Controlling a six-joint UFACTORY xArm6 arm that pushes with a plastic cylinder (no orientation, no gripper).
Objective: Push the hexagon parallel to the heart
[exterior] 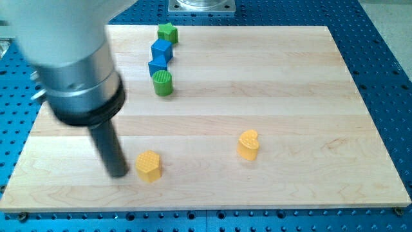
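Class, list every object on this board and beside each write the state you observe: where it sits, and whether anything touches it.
my tip: on the board, just to the view's left of the yellow hexagon block, contact unclear.
yellow hexagon block: flat, near the view's bottom.
yellow heart block: alone, to the hexagon's right, slightly higher.
green star block: tops a close column.
upper blue cube: below it.
lower blue block: next.
green cylinder: column's bottom.
wooden board: level.

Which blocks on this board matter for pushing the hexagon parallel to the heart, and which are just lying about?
Part of the job:
yellow hexagon
yellow heart
my tip, just to the view's left of the hexagon

Lying about, clustered near the view's top:
green star
two blue blocks
green cylinder
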